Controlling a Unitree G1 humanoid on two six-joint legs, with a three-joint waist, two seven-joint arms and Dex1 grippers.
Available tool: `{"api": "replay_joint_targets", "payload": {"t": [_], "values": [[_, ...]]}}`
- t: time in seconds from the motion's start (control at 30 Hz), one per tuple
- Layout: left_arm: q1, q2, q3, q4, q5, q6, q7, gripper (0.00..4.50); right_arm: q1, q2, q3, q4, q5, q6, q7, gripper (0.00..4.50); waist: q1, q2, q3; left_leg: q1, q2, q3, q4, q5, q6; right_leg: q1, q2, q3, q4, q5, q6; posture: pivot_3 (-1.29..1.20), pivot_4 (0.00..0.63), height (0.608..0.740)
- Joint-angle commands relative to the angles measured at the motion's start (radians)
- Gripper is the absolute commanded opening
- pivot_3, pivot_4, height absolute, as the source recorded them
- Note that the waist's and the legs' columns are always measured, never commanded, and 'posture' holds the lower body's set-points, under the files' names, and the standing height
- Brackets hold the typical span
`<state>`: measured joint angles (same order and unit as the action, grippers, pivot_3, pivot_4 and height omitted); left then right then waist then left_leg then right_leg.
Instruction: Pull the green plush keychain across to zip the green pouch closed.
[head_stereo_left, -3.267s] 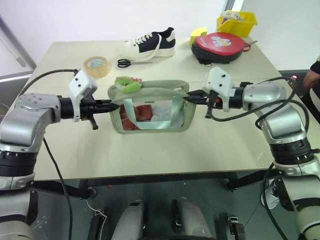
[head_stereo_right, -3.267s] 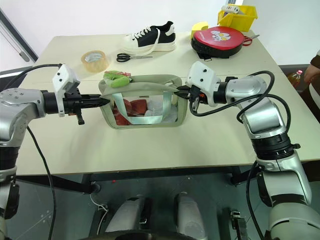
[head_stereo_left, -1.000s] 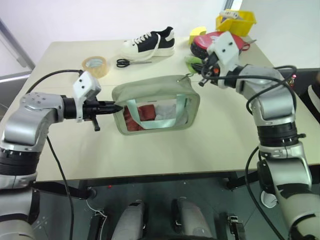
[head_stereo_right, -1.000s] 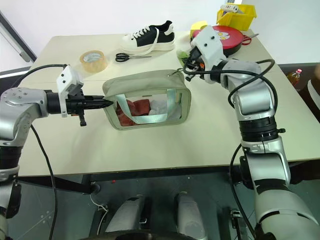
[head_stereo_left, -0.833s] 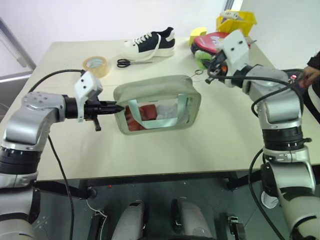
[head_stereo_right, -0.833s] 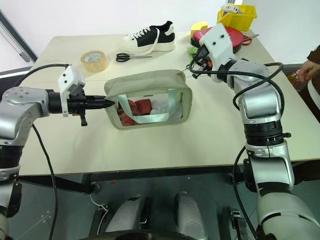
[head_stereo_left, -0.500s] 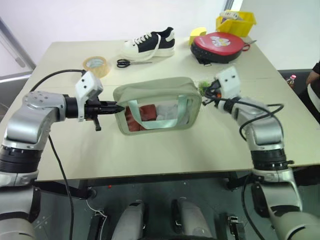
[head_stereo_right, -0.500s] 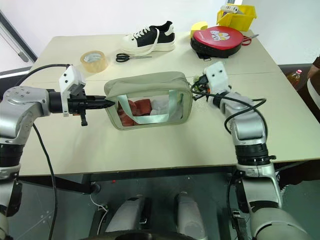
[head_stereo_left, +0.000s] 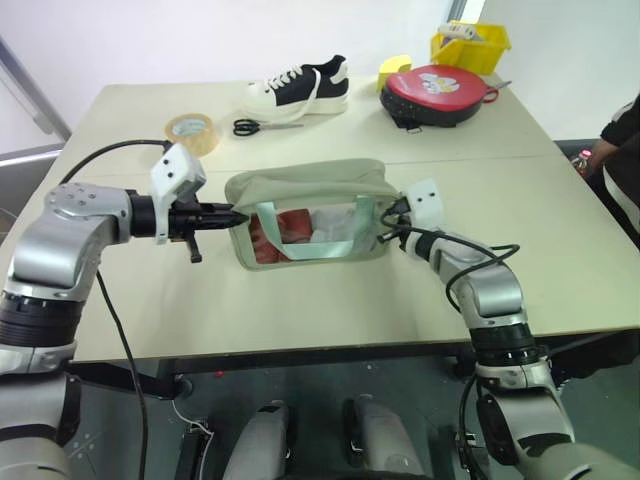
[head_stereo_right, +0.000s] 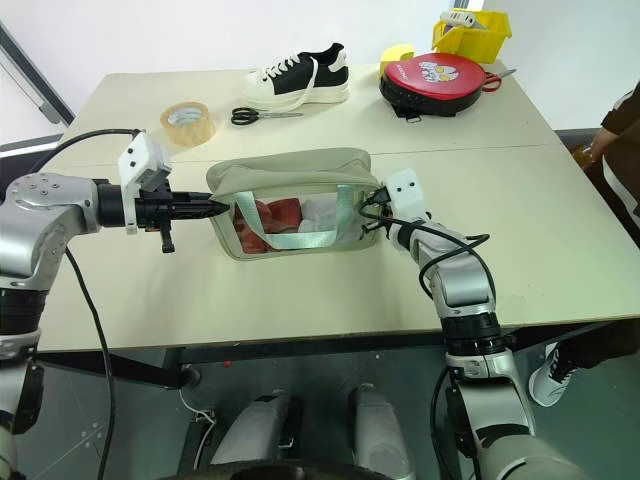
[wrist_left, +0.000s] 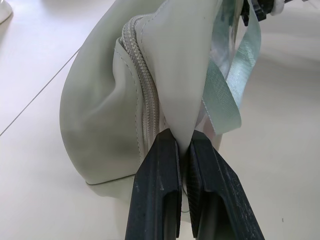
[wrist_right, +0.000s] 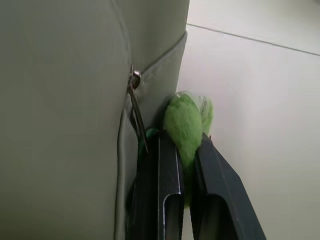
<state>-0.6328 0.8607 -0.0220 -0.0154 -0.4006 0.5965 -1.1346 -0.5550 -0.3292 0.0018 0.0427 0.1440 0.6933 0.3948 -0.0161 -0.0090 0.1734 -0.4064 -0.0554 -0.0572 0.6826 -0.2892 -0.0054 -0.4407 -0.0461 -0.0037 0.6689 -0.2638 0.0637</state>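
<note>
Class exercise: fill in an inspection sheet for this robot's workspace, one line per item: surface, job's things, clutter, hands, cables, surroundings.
Surface: pale beige table, seam line across it.
Job's things: boxy sage-green fabric pouch with clear window, zipped shut; lime-green plush keychain at its right end.
Clutter: black-and-white sneaker, black scissors, yellow tape roll, round red case, yellow bin, all on the far side.
Hands: left hand shut on the pouch's left end; right hand shut on the keychain.
Cables: black cable at the left arm, black loops at the right.
Surroundings: a person at the right edge.
</note>
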Motion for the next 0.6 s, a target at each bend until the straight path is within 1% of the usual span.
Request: {"api": "replay_joint_targets", "payload": {"t": [0.03,0.13,0.2,0.23,0.27,0.3,0.37,0.47,0.53,0.6], "values": [[-0.003,0.007,0.012,-0.013,0.009,-0.015,0.003,0.0,-0.065,-0.05,-0.066,-0.041,0.067,0.048,0.055,1.07,0.001,0.0,0.0,0.0,0.0,0.0,0.0,0.0,0.0,0.0,0.0,0.0,0.0,0.0,0.0,0.0,0.15,0.74],[-0.006,0.005,0.008,-0.007,0.011,-0.021,0.001,0.0,-0.126,-0.156,-0.08,-0.05,0.094,0.07,0.143,2.51,0.003,0.001,0.0,0.0,0.0,0.0,0.0,0.0,0.0,0.0,0.0,0.0,0.0,0.0,0.0,0.0,0.15,0.74],[-0.012,0.002,0.006,0.003,0.015,-0.027,0.002,0.0,-0.169,-0.268,-0.075,-0.046,0.108,0.063,0.249,3.65,0.004,0.001,0.001,-0.001,0.0,0.0,0.0,0.0,0.0,0.0,0.0,0.0,-0.001,0.0,0.0,0.0,0.15,0.74],[-0.014,0.002,0.004,0.006,0.016,-0.03,0.0,0.0,-0.186,-0.317,-0.077,-0.045,0.128,0.065,0.308,4.11,0.004,0.001,0.001,-0.001,0.0,0.0,0.0,0.0,0.0,0.0,0.0,0.0,-0.001,0.0,0.0,0.0,0.15,0.74],[-0.017,0.001,0.003,0.012,0.017,-0.034,-0.001,0.0,-0.202,-0.358,-0.089,-0.05,0.172,0.088,0.373,4.43,0.004,0.001,0.001,-0.001,0.0,0.0,0.0,0.0,0.0,0.0,0.0,0.0,-0.001,0.0,0.0,0.0,0.15,0.74],[-0.018,0.001,0.002,0.016,0.018,-0.037,-0.003,0.0,-0.206,-0.414,-0.096,-0.078,0.239,0.127,0.475,4.43,0.004,0.001,0.001,-0.001,0.0,0.0,0.0,0.0,0.001,0.0,0.0,0.0,-0.002,0.0,0.0,0.0,0.15,0.74],[-0.021,0.001,0.002,0.023,0.022,-0.042,-0.006,0.0,-0.206,-0.492,-0.1,-0.126,0.338,0.19,0.612,4.43,0.004,0.001,0.001,-0.001,0.0,0.0,-0.001,-0.001,0.002,0.001,0.0,0.0,-0.002,0.0,0.0,0.0,0.15,0.74],[-0.036,0.002,0.024,0.042,0.008,-0.027,-0.003,0.0,-0.23,-0.555,-0.114,-0.228,0.491,0.34,0.697,4.43,0.001,0.001,0.001,0.0,0.001,0.0,0.0,-0.002,0.003,0.001,0.0,0.0,-0.003,0.0,0.0,0.0,0.15,0.74],[-0.068,-0.008,0.059,0.069,-0.023,0.01,0.015,0.77,-0.253,-0.544,-0.122,-0.274,0.545,0.391,0.68,4.5,0.002,0.001,0.001,0.0,0.001,0.0,0.0,-0.002,0.003,0.001,0.0,0.0,-0.002,0.0,0.0,0.0,0.15,0.74],[-0.084,0.002,0.08,0.071,-0.058,0.047,-0.002,1.5,-0.268,-0.521,-0.112,-0.295,0.551,0.397,0.64,4.5,0.004,0.001,0.001,0.0,0.001,0.0,0.001,-0.002,0.003,0.001,0.0,0.0,-0.002,0.0,0.0,0.0,0.15,0.74]]}}
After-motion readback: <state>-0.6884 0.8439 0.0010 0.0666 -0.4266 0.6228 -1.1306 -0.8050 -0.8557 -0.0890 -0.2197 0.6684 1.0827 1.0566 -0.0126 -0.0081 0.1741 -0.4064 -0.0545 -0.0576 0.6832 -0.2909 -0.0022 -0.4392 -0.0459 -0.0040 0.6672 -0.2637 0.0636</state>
